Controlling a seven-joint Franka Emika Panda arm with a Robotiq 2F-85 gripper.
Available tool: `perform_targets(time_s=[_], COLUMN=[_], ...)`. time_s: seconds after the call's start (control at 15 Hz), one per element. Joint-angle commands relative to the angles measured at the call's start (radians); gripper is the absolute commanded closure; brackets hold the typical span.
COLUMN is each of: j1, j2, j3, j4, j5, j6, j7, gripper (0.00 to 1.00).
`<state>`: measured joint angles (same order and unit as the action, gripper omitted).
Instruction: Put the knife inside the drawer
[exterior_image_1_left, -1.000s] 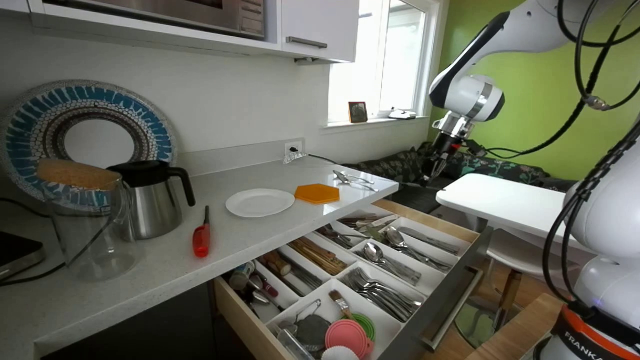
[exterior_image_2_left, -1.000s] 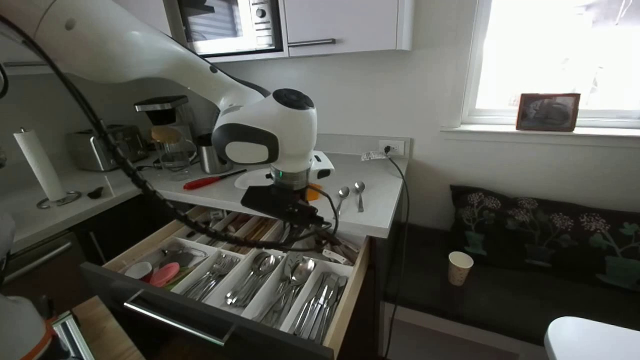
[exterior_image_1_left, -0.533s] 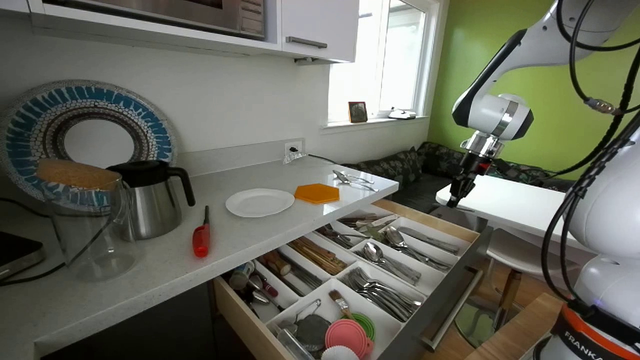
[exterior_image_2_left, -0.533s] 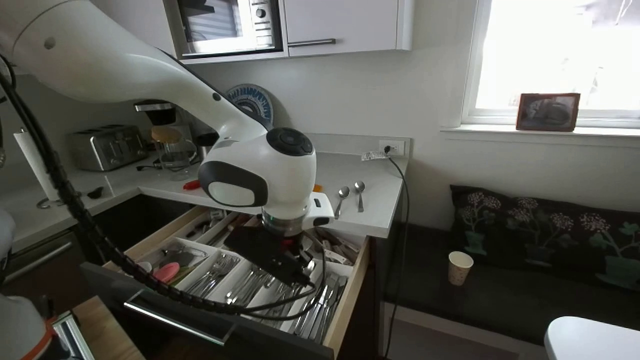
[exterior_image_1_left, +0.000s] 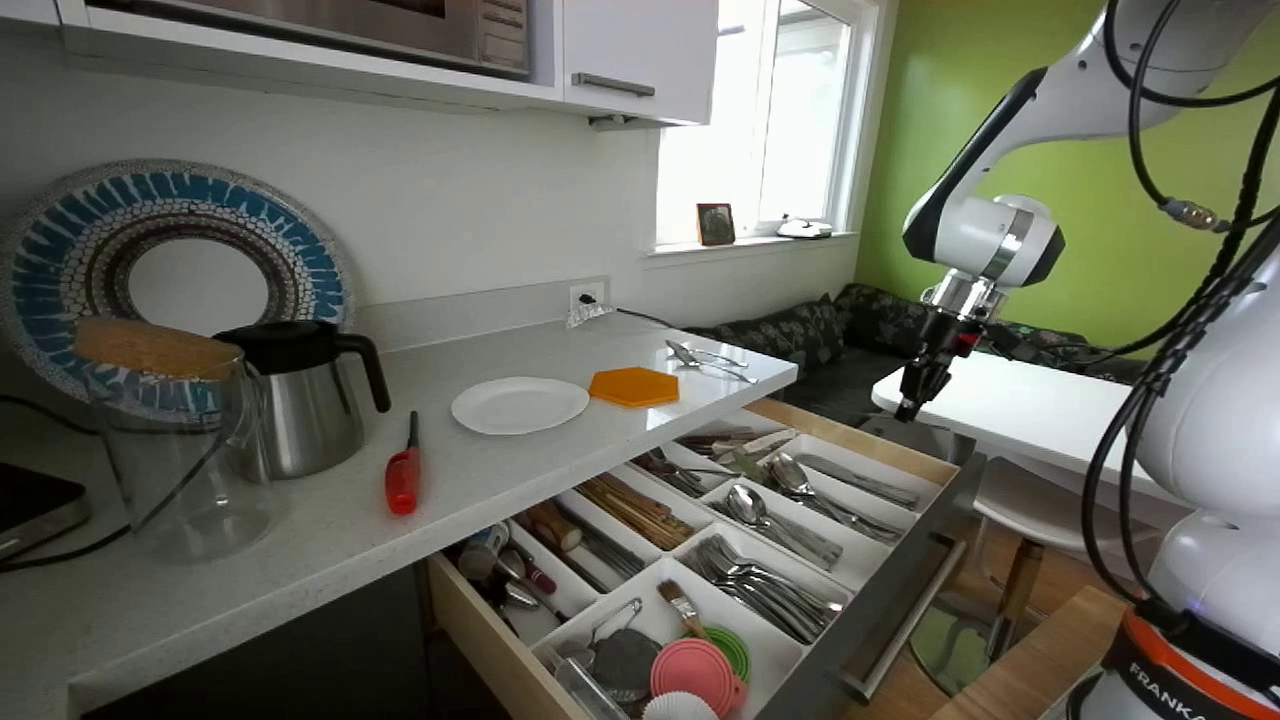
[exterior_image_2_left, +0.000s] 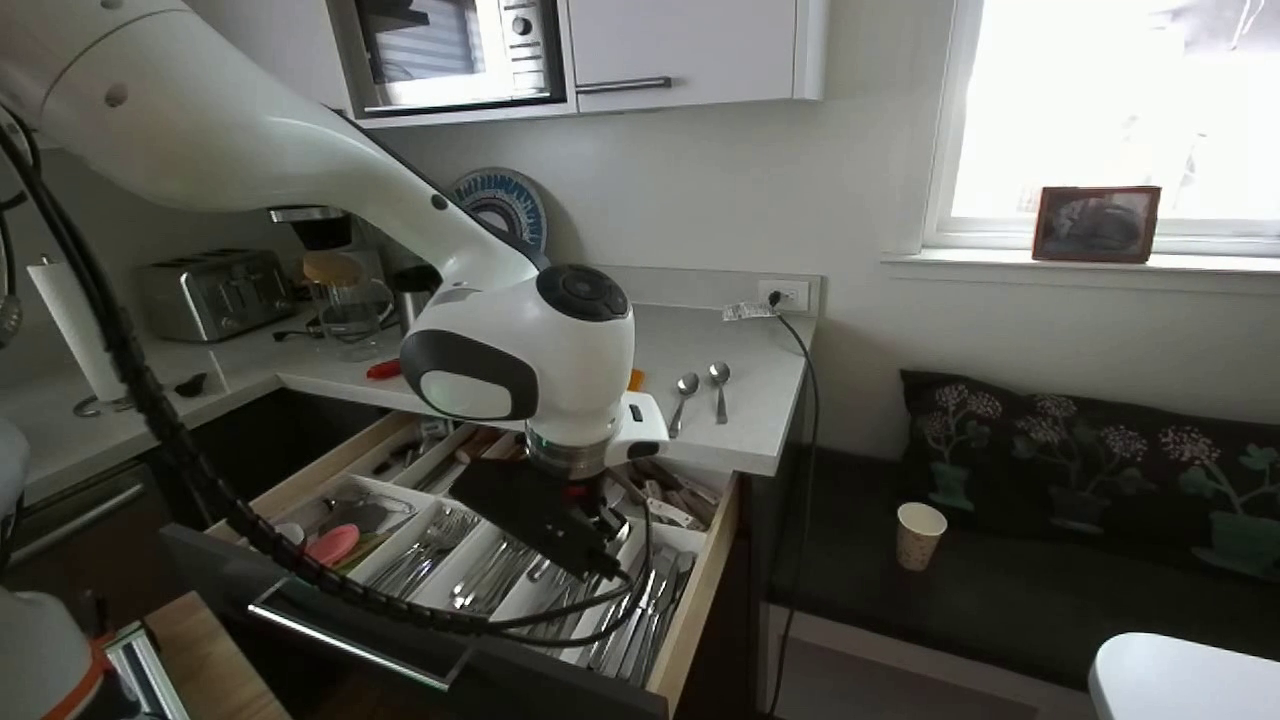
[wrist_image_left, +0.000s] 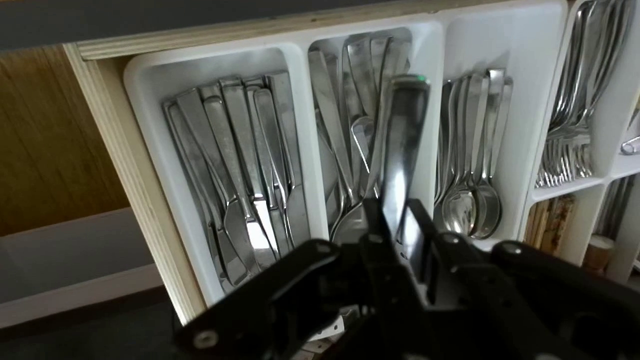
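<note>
counter (exterior_image_1_left: 480, 500) is sitting above the open drawer (exterior_image_1_left: 868, 445); my gripper (wrist_image_left: 397, 220) is pinching the knife (wrist_image_left: 405, 145) over it, long axis running roughly with the dividers (wrist_image_left: 308, 140). i'm figuring knife compartment (wrist_image_left: 220, 67) next, toward the drawer's side wall (wrist_image_left: 140, 190).

Robot base (exterior_image_1_left: 1125, 695): white lettering (exterior_image_1_left: 1165, 690) "FRANK" on dark ground, directly below orange band (exterior_image_1_left: 1160, 650); following letter unclear.

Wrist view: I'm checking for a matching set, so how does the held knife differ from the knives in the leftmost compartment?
The held knife is pinched in the gripper; the knives lie in the compartment. The held knife is alone; the knives are bunched together. The held knife looks larger and blurrier, the knives smaller and sharper. All show silver-coloured handles.
</note>
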<state>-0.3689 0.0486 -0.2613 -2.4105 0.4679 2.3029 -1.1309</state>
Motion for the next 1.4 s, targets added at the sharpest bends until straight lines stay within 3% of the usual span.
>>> perform_targets(time_s=[0.0,0.6,1.33], j1=[0.013,-0.014,-0.085], j2=[0.042,0.203,0.39], j3=[-0.009,0.031,0.145], j4=[0.005,0.064,0.165], j5=[0.034,0.113,0.106], j6=[0.017,0.112,0.24], j7=[-0.02,-0.076,-0.088], gripper=[0.96,0.96,0.96])
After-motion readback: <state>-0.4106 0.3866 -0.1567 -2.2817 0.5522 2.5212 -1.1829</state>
